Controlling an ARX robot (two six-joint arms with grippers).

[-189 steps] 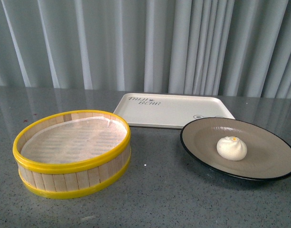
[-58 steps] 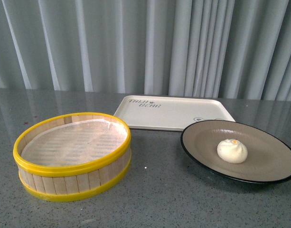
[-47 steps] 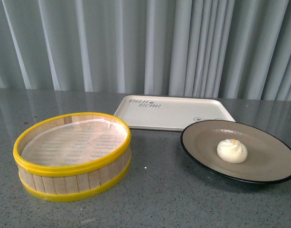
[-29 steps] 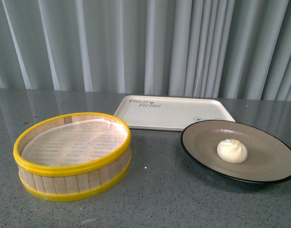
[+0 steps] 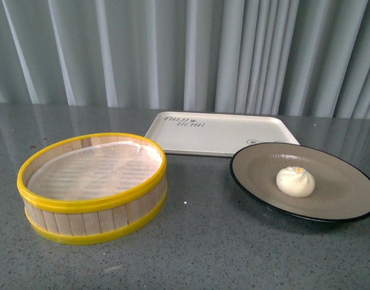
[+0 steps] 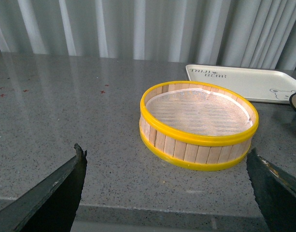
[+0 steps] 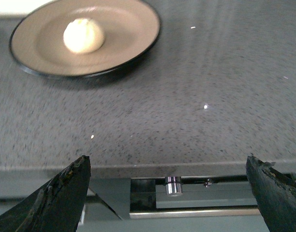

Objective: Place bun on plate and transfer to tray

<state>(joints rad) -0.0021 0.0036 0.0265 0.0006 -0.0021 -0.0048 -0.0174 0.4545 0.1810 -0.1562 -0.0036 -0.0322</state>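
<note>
Bun [image 5: 295, 181] – one, white, pleated, with a yellow dot on top; it rests upright on the beige inner face of the plate [image 5: 344, 202], a little off centre, so the first half of the task reads as done. Plate – black-rimmed, standing flat on the grey speckled table [image 5: 203, 254], not on the tray. Its far rim lies just beside the tray's near right corner, and whether the two touch cannot be told from the front view. Tray [image 5: 221, 130] – cream, lettered, with nothing on it, lying behind the plate and towards the curtain [image 5: 172, 54]. The transfer of the plate onto it is judged still to be made. Steamer basket [image 5: 91, 187] – yellow-rimmed, wooden-sided, paper-lined, with no bun inside, set to the left and well apart from the plate. Left gripper [image 6: 164, 148] – fingers spread wide and holding nothing, facing the basket from the table's near side. Right gripper [image 7: 167, 157] – likewise spread and holding nothing, at the table's front edge with the plate and bun ahead of it. Neither arm shows in the front view. Remaining, as judged: take hold of the plate at its rim, probably with the right arm since it faces that side, and set plate and bun on the tray.
</note>
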